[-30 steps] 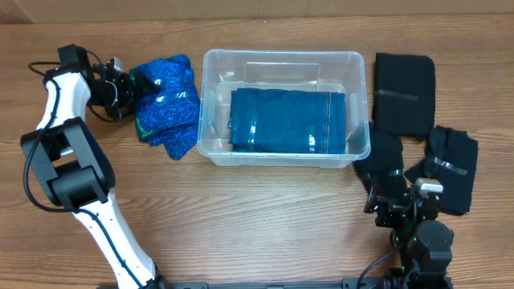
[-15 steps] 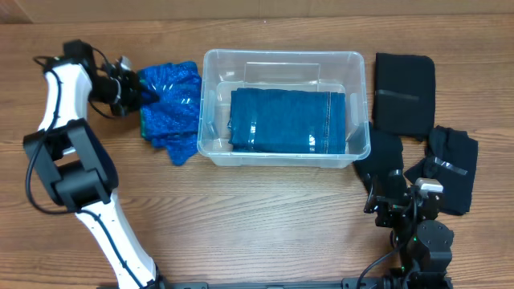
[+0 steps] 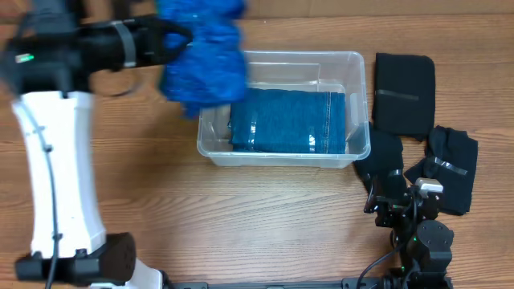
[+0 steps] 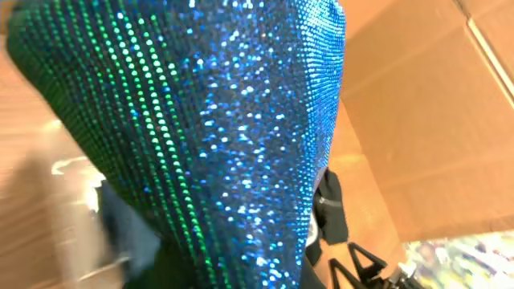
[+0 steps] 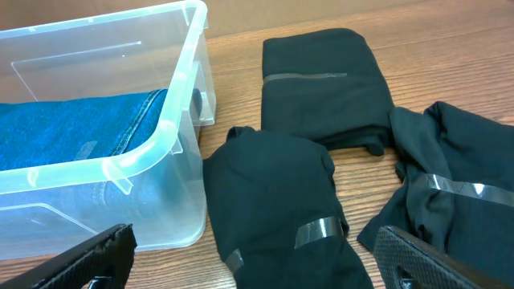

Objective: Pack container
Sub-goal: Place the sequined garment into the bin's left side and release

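Note:
The clear plastic container [image 3: 365, 146] stands mid-table with a folded blue denim piece [image 3: 289, 120] lying flat inside. My left gripper [image 3: 178, 38] is raised and shut on a blue sequined cloth [image 3: 205, 58], which hangs over the container's back left corner. In the left wrist view this sequined cloth [image 4: 209, 136] covers the left and middle of the frame and hides the jaws. My right gripper [image 3: 399, 197] rests low at the front right, open and holding nothing. In the right wrist view a rolled black garment [image 5: 277, 209] lies between its fingers [image 5: 88, 253], beside the container's wall [image 5: 178, 120].
Three black garments lie right of the container: a folded one [image 3: 404, 92] at the back, a taped roll [image 3: 384, 160] by the container's corner, and another taped bundle [image 3: 451, 168] further right. Cardboard [image 4: 418, 96] shows in the left wrist view.
My left gripper closed on the sequined cloth, lifted it off the table left of the container and carried it right, over the container's back left corner. The right arm stayed still.

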Controlling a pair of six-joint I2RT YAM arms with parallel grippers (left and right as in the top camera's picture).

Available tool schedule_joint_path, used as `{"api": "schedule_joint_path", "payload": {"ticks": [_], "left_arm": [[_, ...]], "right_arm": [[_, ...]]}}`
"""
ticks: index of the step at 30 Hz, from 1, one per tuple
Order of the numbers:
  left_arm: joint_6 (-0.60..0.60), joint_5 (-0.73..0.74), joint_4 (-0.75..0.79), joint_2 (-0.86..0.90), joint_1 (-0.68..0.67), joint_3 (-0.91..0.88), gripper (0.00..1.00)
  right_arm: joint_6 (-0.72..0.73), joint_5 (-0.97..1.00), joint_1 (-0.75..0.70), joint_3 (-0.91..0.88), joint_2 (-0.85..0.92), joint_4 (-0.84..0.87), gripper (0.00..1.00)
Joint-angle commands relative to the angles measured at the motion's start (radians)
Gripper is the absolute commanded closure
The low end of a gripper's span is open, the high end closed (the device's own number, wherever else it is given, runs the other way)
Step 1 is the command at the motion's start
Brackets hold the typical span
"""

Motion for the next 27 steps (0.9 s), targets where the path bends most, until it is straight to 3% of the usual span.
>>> {"api": "schedule_joint_path", "payload": {"ticks": [1,6,12,17,18,20,21,27], "left_arm": [[-0.190,-0.180,0.084,0.063,-0.168,-0.039,0.96],[-0.288,-0.301,0.104,0.171,-0.286,-0.044,0.96],[-0.295,-0.342,0.064,0.323,-0.291,-0.045,0.96],[-0.305,-0.475,-0.022,0.406,-0.290,-0.045,0.96],[-0.305,-0.475,-0.024,0.417,-0.290,-0.045,0.92],[-0.305,-0.475,-0.037,0.425,-0.290,-0.045,0.67],[-0.305,-0.476,-0.047,0.425,-0.286,-0.045,0.60],[-0.305,-0.473,-0.114,0.341,-0.142,-0.025,0.56]], "right_arm": [[0.000,-0.002,-0.003,-0.010,-0.011,-0.001,0.00],[0.000,-0.002,-0.003,-0.010,-0.011,-0.001,0.00],[0.000,-0.002,-0.003,-0.010,-0.011,-0.001,0.00],[0.000,-0.002,-0.003,-0.010,-0.011,-0.001,0.00],[0.000,-0.002,-0.003,-0.010,-0.011,-0.001,0.00],[0.000,-0.002,-0.003,-0.010,-0.011,-0.001,0.00],[0.000,-0.002,-0.003,-0.010,-0.011,-0.001,0.00],[0.000,-0.002,-0.003,-0.010,-0.011,-0.001,0.00]]}}
